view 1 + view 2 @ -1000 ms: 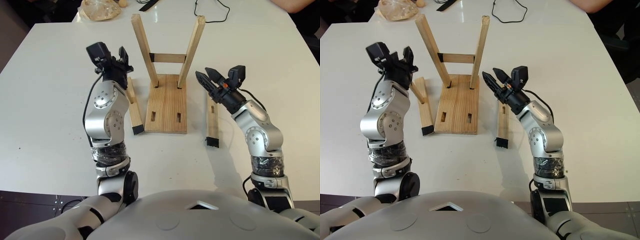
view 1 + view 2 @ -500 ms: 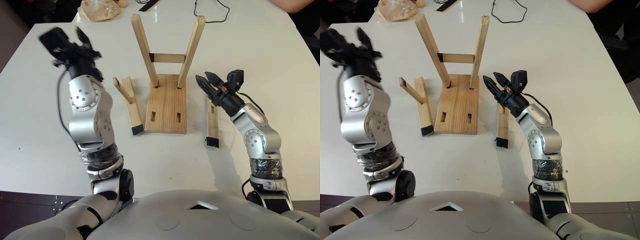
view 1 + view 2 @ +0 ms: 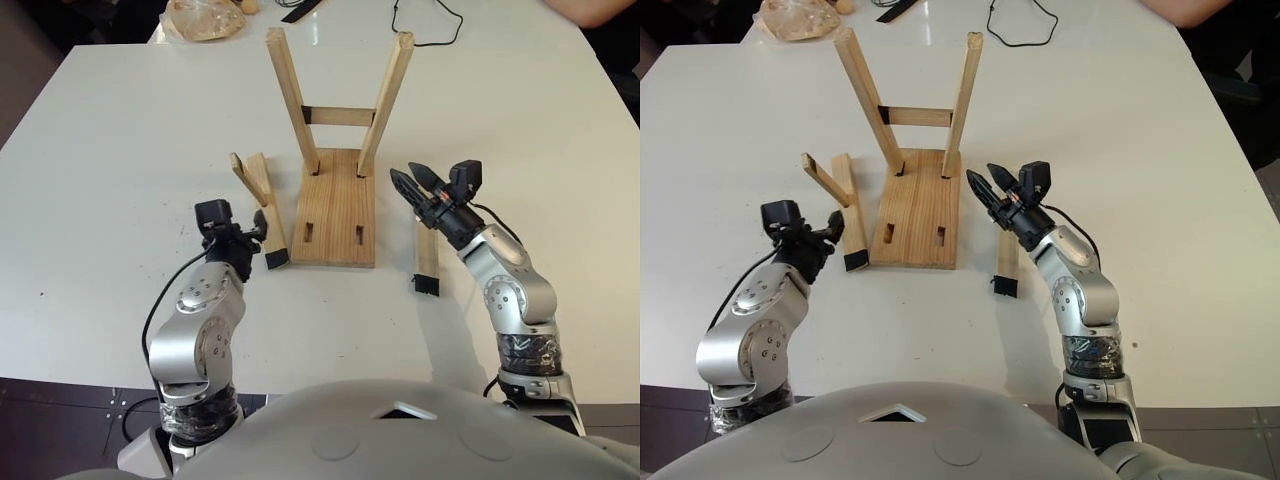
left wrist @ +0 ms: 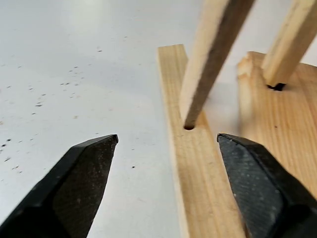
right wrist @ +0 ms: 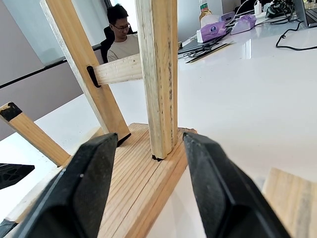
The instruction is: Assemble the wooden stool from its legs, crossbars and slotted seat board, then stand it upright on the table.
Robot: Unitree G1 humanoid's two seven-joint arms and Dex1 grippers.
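Seat board (image 3: pixel 333 208) flat on white table (image 3: pixel 120 150), slots up. Leg pair (image 3: pixel 292 95) w/ crossbar (image 3: pixel 338 116) stands in far slots. Loose leg w/ stub (image 3: pixel 268 215) just left of board. L gripper (image 4: pixel 167 140) wide open at its near end, holding nothing. R gripper (image 3: pixel 407 176) open, empty, over right loose leg (image 3: pixel 426 245), near board's right edge.

Parted pincer (image 4: pixel 168 140) flanking flat leg (image 4: pixel 200 173)
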